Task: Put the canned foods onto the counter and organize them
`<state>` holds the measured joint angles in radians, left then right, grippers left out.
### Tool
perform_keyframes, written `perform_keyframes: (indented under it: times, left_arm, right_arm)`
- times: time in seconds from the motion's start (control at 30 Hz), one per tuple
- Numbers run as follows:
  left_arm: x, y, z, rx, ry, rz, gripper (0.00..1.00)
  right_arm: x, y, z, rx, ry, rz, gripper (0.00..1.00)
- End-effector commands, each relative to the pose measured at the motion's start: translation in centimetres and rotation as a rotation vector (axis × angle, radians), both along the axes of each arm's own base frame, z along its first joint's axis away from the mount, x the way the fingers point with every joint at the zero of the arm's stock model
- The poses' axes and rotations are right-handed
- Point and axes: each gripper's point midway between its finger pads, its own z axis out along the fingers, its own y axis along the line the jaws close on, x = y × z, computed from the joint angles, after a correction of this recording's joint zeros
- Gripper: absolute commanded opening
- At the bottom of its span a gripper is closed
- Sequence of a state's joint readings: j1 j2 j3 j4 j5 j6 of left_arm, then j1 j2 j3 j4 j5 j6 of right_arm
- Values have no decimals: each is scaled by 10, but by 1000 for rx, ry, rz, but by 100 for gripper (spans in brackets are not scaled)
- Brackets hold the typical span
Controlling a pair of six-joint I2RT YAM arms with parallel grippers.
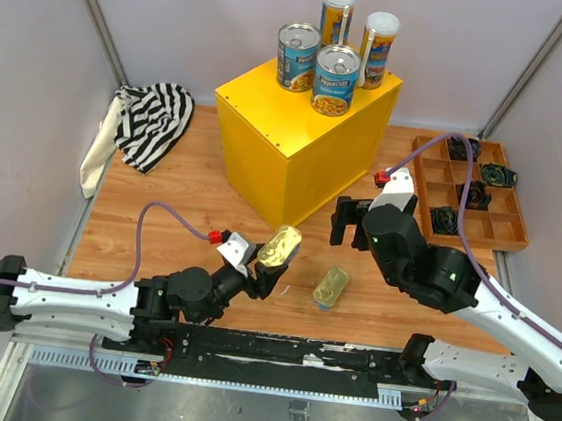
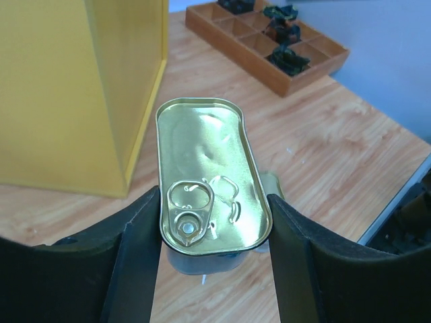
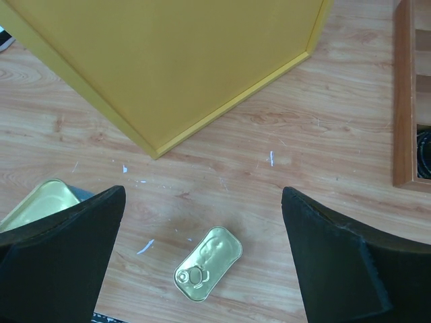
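At the far left of the wooden table (image 1: pixel 161 208), a striped cloth (image 1: pixel 152 119) lay bunched against the wall. Near the front edge, the left gripper (image 2: pixel 215 252) was closed on a held golden tin (image 2: pixel 210 175). Its two black fingers (image 2: pixel 138 262) pressed the long sides near the pull-ring end, and the tin was lifted clear of the table, lid towards the wrist camera.

Just behind it stood the yellow box (image 1: pixel 297 157), bearing four upright cans on top. The left blue-labelled can (image 1: pixel 297 57) and the right blue-labelled can (image 1: pixel 335 80) stood close together towards the front. The rear tall can (image 1: pixel 337 15) and the right tall can (image 1: pixel 376 50) stood behind them and to the right.

Right of the held tin, a loose golden tin (image 1: pixel 330 287) lay flat on the table, lid up, apart from the box. The right gripper (image 3: pixel 202 202) hung above it, spread wide and holding nothing.

At the far right sat a brown tray (image 1: pixel 425 175), with black gadgets (image 1: pixel 494 175) in several of its compartments.
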<state>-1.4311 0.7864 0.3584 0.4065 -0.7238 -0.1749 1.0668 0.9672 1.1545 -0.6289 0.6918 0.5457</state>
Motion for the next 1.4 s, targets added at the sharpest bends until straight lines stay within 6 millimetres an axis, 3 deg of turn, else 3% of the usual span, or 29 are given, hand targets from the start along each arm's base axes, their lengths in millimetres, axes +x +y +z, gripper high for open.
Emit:
perform_keyframes:
  times: [0.0, 0.17, 0.37, 0.6, 0.77, 1.03, 1.23, 1.37]
  left_arm:
    - [4, 2, 53, 24, -57, 18, 0]
    - [6, 1, 99, 62, -72, 26, 0]
    - [16, 17, 158, 74, -142, 100, 0]
    - [22, 7, 214, 119, -283, 48, 0]
    - [52, 13, 245, 97, -318, 59, 0]
    - [122, 37, 276, 69, -341, 95, 0]
    - [166, 58, 290, 14, -320, -4, 0]
    - [183, 63, 289, 16, -318, -76, 0]
  right_arm:
    - [-4, -9, 5, -7, -25, -22, 100]
    - [-4, -13, 12, 8, -40, -30, 99]
    - [-4, -14, 19, 13, -59, -28, 99]
    - [-4, -18, 25, 21, -77, -31, 99]
    - [-3, -19, 28, 14, -87, -29, 99]
    - [-1, -12, 31, 9, -101, -10, 100]
    - [1, -9, 34, 19, -116, -1, 100]
    - [2, -8, 33, 26, -127, 3, 100]
